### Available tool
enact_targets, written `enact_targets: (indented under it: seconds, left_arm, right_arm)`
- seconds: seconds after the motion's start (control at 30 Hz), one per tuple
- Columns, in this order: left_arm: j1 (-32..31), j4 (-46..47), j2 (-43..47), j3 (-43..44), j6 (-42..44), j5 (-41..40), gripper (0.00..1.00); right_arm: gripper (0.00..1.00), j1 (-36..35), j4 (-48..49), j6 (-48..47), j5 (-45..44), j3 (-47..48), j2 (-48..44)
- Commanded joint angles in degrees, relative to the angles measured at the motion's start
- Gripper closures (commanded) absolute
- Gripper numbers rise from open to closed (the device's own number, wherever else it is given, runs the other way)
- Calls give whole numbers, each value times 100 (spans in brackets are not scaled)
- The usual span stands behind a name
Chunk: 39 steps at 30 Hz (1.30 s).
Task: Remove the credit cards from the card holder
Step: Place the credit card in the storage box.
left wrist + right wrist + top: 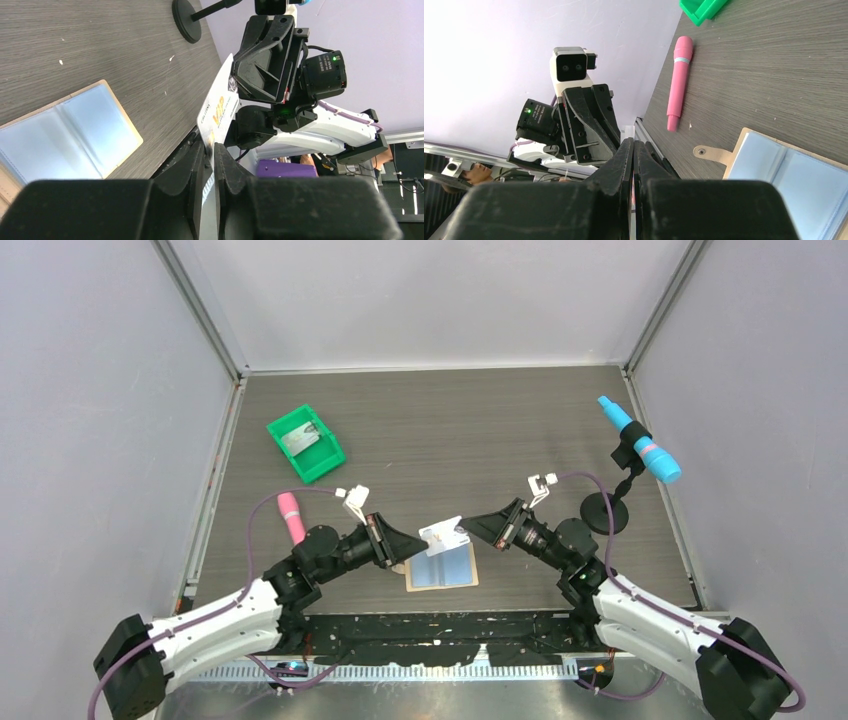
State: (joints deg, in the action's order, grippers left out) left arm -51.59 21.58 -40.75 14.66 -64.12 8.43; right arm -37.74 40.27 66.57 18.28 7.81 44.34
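One credit card [443,534] being clamped at opposite ends by left gripper [424,543] and right gripper [466,528], above opened card holder [445,570].

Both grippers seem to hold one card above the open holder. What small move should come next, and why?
Probably the right gripper should open. It and the left gripper both pinch the same card in the air above the open card holder, so one must let go before the card can go anywhere.

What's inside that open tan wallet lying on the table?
Only pale blue inner panels show inside the flat tan card holder. Whether anything is tucked within those pockets cannot be told.
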Motion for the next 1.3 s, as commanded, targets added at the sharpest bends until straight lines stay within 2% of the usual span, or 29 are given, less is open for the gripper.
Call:
enact_targets:
  seconds: [0.0, 0.1, 0.2, 0.27, 0.33, 0.5, 0.63, 0.73, 0.83, 0.87, 1.0, 1.07, 1.27]
  left_arm:
    - [60, 277, -102, 231, 4, -65, 84]
    - [94, 422, -125, 210, -55, -29, 88]
    - [118, 456, -155, 204, -51, -23, 100]
    - [144, 398, -197, 221, -34, -6, 100]
    - [166, 403, -230, 222, -16, 55, 100]
    - [226, 483, -239, 190, -15, 104, 100]
    - [342, 492, -185, 157, -13, 156, 100]
    - [554, 393, -89, 135, -37, 286, 100]
    - [942, 45, 112, 185, 66, 477, 100]
    - [1123, -160, 192, 251, 144, 568, 100]
    - [1858, -1334, 450, 706, 721, 929, 100]
    - [2329, -1853, 485, 962, 965, 1117, 100]
    - [3707, -3309, 195, 1851, 1657, 1870, 100]
  right_arm:
    - [95, 11, 248, 9, 6, -68, 23]
    - [94, 12, 214, 14, 28, -74, 37]
    - [93, 12, 201, -6, 51, -84, 48]
    - [90, 13, 207, -13, 60, -105, 45]
    - [85, 12, 205, -23, 72, -120, 30]
    - [64, 11, -111, -125, 82, -84, -152]
    - [56, 23, -611, -289, -88, -87, -428]
    - [44, 73, -920, -409, -131, -29, -676]
    - [31, 90, -1412, -641, -174, 110, -895]
    - [22, 95, -1515, -691, -184, 143, -1002]
    - [0, 100, -2105, -985, -250, 306, -1333]
    - [4, 100, -2321, -1074, -281, 338, -1475]
    - [5, 107, -2688, -1260, -344, 328, -1752]
